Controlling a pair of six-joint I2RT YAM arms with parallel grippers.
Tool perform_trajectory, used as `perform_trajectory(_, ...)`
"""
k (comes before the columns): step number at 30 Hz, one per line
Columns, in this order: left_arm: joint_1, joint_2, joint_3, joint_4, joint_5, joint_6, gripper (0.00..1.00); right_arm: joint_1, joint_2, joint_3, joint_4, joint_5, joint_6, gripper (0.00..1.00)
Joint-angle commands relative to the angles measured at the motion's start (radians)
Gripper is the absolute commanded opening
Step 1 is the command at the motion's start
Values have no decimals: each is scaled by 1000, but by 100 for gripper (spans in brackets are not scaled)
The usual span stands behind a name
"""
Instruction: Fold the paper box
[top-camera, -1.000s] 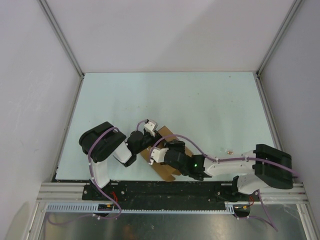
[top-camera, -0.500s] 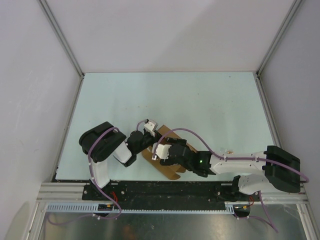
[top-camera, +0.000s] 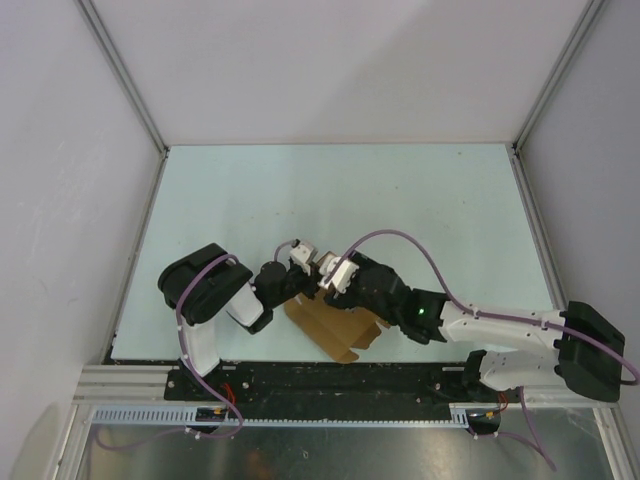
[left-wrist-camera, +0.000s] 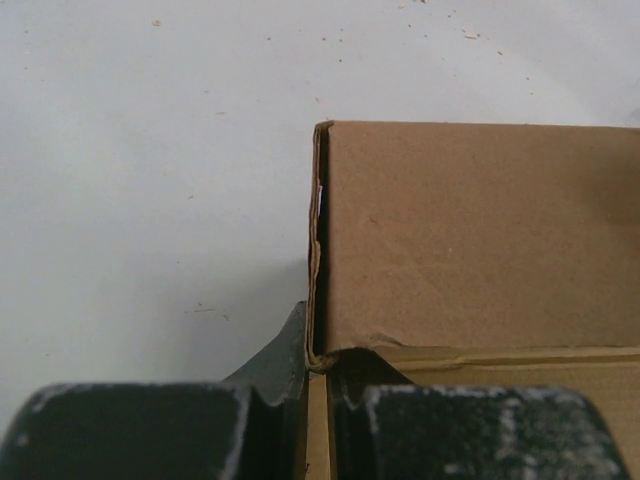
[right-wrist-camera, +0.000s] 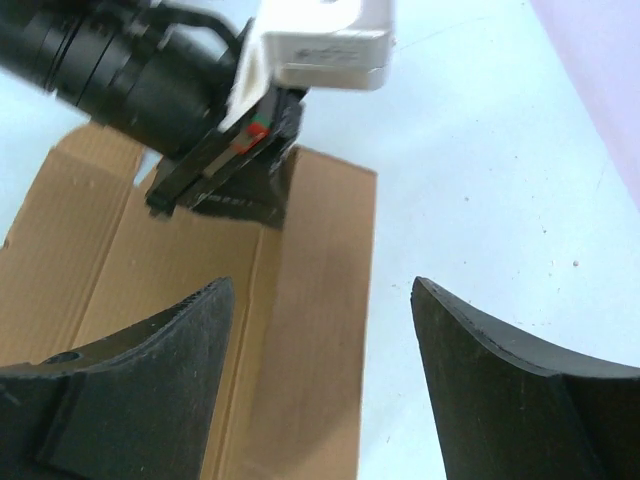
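Over the last second my right arm has reached forward across the paper box (top-camera: 325, 322). The right gripper (top-camera: 336, 274) has gone from the middle of the card to its far edge, close beside the left gripper (top-camera: 308, 262), and its jaws have spread. The box has hardly shifted. It lies on the table (top-camera: 420, 200) near the front edge, between the two arms, brown and only partly formed.

From the left wrist I see the left gripper (left-wrist-camera: 318, 392) pinched on the card. Its fingers stand nearly together, and the doubled edge of a brown panel (left-wrist-camera: 470, 230) runs down into the slit between them. From the right wrist, the right gripper (right-wrist-camera: 320, 300) is wide apart and holds nothing. It hangs above the box's edge, with one finger over card and the other over bare table, and the left arm's dark fingertips are just ahead.

I judge that the left side is anchoring a corner while I bring the right in to fold the next panel. To do it well I would keep the left pinch firm so the card cannot slide. I would set a right finger on the panel beside the crease, not on it, and push steadily so it hinges along the score. The card looks thin and would probably buckle if pressed mid-panel. With the grippers this close, I would go slowly and stay off the left fingers.
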Motion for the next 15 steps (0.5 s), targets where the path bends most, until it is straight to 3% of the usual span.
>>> perform_trajectory(1, -7, -23, 10, 362, 58, 40, 0, -56, -42, 1, 121, -73, 101, 75)
perform_trajectory(4, -6, -23, 9, 358, 67, 57, 3, -92, -36, 2, 157, -75, 180, 73)
perform_trajectory(7, -7, -34, 5, 342, 64, 83, 6, -161, -24, 13, 150, -94, 315, 63)
perform_trajectory(15, -7, -65, 25, 224, 54, 152, 8, -195, 66, 16, 213, -130, 389, 30)
